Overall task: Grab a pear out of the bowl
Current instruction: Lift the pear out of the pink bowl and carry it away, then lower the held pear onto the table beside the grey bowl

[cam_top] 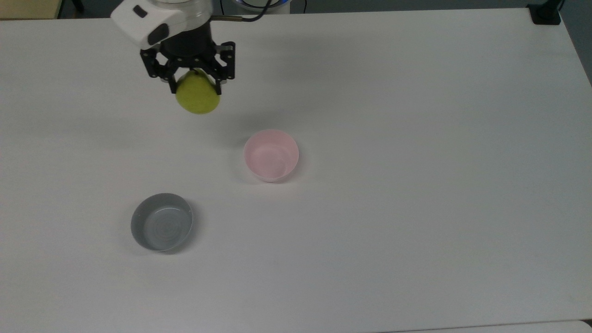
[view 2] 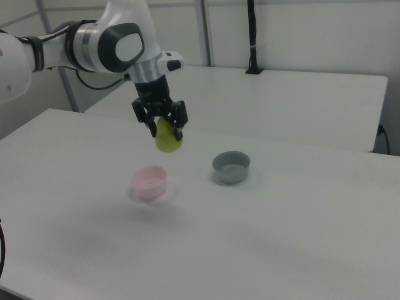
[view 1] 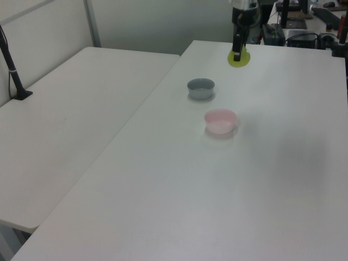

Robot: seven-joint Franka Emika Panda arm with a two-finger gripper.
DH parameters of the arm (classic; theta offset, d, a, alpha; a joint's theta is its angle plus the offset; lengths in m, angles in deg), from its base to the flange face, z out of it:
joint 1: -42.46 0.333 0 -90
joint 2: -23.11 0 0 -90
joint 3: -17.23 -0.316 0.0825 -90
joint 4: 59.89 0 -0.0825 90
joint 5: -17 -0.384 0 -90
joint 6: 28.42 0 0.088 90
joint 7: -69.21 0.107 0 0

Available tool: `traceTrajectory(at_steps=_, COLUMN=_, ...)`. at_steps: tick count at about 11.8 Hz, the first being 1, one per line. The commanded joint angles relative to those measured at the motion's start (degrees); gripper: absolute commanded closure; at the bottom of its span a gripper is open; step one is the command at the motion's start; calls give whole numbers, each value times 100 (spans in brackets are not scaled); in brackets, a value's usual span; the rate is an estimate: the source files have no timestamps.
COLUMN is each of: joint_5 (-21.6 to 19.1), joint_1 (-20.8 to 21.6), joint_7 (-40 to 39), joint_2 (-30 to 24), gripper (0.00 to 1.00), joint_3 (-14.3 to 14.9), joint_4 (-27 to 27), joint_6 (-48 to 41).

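Above the white bench (cam_top: 416, 138), well clear of its surface: the gripper (cam_top: 194, 82), black jaws clenched on the upper part of the pear (cam_top: 198, 96), yellow-green and hanging below the fingers. Same grasp seen in the right view, gripper (view 2: 164, 128) closed round the pear (view 2: 168, 139), fruit held in the air above and a little to the right view's right of the pink bowl (view 2: 150, 181). Seen in the left view, pear (view 1: 239, 57) held high at the far end of the bench, gripper (view 1: 237, 53) pointing straight down from the white arm (view 2: 94, 44).

Near the middle of the bench in the top view: the pink bowl (cam_top: 271, 155), upright, pale pink inside, whitish outside, with nothing in it. Toward the top view's lower left, well apart from it: a grey bowl (cam_top: 162, 222), upright. Pear up and to the top view's left of the pink bowl, touching neither bowl. Beyond the bench in the right view: a second white table (view 2: 300, 94) with a dark upright post (view 2: 252, 37) at its far edge.
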Motion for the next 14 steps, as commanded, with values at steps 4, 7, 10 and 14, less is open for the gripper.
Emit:
traceTrajectory(at_steps=4, joint_5=91, joint_1=-542, joint_7=-601, joint_2=781, gripper=36, joint_3=25, joint_4=-100, joint_6=717)
traceTrajectory(at_steps=7, joint_5=100, joint_1=-525, joint_7=-566, joint_2=1309, gripper=34, joint_3=25, joint_4=-109, joint_6=1419)
traceTrajectory(at_steps=10, joint_5=100, joint_1=-472, joint_7=-522, joint_2=1678, gripper=26, joint_3=25, joint_4=-109, joint_6=2034)
traceTrajectory(at_steps=14, joint_5=109, joint_1=-455, joint_7=-522, joint_2=1741, gripper=0, joint_3=25, joint_4=-118, joint_6=2072)
